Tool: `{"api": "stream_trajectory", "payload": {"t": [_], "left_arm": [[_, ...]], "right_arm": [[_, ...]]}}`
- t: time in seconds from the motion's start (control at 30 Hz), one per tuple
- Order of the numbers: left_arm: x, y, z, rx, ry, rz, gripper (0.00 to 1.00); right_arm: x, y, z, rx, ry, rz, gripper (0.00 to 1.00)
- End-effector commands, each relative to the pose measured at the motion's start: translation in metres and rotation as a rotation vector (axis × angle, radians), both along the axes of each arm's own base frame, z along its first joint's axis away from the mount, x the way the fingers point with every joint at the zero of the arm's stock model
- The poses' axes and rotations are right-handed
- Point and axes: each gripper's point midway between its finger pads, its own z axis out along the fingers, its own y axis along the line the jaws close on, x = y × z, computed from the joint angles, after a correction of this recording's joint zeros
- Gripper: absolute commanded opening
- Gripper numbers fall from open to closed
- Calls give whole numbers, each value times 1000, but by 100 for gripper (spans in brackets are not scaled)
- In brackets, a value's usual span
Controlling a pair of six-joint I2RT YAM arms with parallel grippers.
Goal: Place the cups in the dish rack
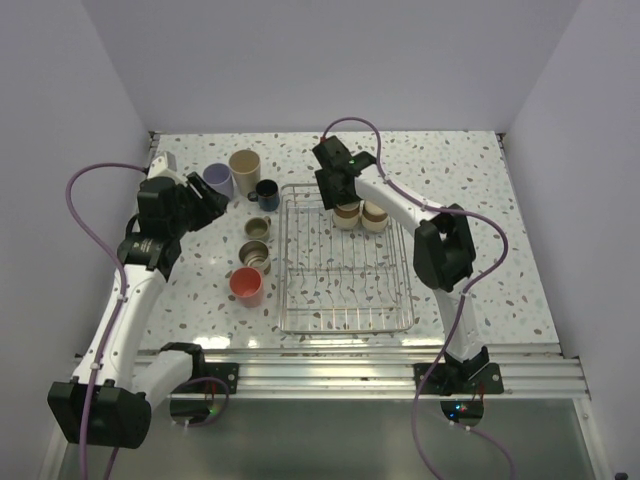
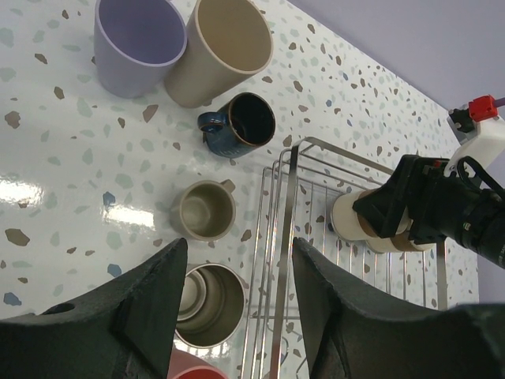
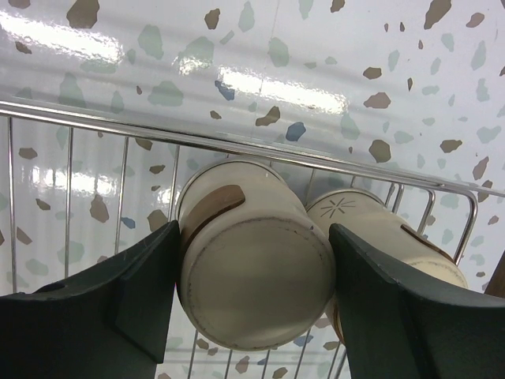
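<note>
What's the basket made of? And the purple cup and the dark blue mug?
The dish rack looks like metal wire: thin, shiny, silvery rods. The lavender cup is probably plastic: matte, even colour, thin wall. The dark blue mug seems glazed ceramic: glossy with a thick rim.

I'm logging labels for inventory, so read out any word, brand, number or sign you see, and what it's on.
No readable words, brands or numbers in any view.
Only sign: a small starburst mark, not text, on the right-hand cream cup in the dish rack.
</note>
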Motion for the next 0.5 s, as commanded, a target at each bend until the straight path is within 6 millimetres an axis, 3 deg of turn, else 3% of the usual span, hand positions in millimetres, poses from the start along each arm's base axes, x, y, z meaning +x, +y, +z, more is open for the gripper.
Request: {"api": "stream_trajectory", "payload": {"t": [0.0, 0.07, 0.2, 0.3, 0.43, 0.47], "left_arm": [[5, -1, 6, 20, -40, -22, 59], [5, -1, 5, 25, -37, -24, 59], [7, -2, 6, 27, -38, -29, 59], [10, -1, 7, 33, -37, -28, 59], [14, -4, 3, 30, -23, -43, 58], [15, -5, 4, 28, -25, -46, 58]], "right_arm": [[11, 0, 7, 13, -65, -40, 0], [11, 1, 6, 17, -63, -42, 1], [10, 4, 1, 22, -46, -29, 37], [9, 3, 4, 26, -48, -30, 48], [8, 4, 9, 36, -52, -27, 75], [9, 5, 10, 37, -54, -23, 77]]}}
